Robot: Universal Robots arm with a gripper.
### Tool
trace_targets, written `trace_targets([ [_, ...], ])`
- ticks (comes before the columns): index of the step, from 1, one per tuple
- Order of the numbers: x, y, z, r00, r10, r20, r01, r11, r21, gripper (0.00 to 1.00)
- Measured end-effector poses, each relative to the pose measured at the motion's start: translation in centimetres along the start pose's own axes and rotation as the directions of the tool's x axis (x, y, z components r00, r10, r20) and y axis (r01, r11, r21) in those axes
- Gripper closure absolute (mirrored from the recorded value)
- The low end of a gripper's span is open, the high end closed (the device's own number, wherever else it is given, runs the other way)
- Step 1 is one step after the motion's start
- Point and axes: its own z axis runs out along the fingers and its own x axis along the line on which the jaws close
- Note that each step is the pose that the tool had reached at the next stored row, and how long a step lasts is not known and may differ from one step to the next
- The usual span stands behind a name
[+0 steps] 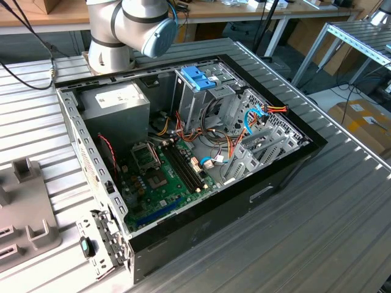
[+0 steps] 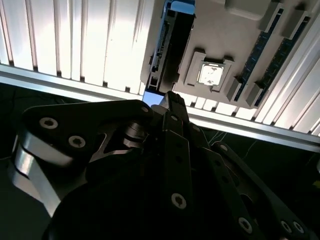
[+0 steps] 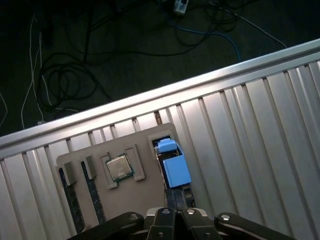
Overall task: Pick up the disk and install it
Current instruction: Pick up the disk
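Observation:
The disk stands on edge in a slot of a grey holder tray on the ribbed aluminium table, its blue rail facing up. In the second wrist view the disk shows as a dark slab with a blue edge. My gripper hovers right at the disk's near end with its two fingers pressed together. In the second wrist view the gripper tip sits beside a light blue corner of the rail. Whether the tips touch the disk cannot be made out. The disk remains seated in its slot.
The tray also holds a processor chip and memory sticks. In the exterior view the open computer case lies on the table, its metal drive cage topped by a blue latch. The tray is at that view's left. Beyond the table edge, cables lie on the floor.

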Motion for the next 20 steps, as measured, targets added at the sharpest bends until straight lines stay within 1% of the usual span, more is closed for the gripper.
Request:
trace_targets([
  [4,0.00,0.00,0.00,0.9991,-0.042,-0.0020,0.042,0.9991,0.0008,0.89],
  [7,0.00,0.00,0.00,0.9977,-0.068,-0.0035,0.068,0.9977,0.0013,0.89],
  [9,0.00,0.00,0.00,0.9957,-0.093,-0.0051,0.093,0.9957,0.0017,0.89],
  [14,0.00,0.00,0.00,0.9909,-0.135,-0.0080,0.135,0.9909,0.0024,0.89],
  [18,-0.01,0.01,0.00,0.9860,-0.166,-0.0101,0.167,0.9860,0.0028,0.89],
  [20,-0.02,0.01,0.00,0.9824,-0.187,-0.0112,0.187,0.9824,0.0030,0.89],
])
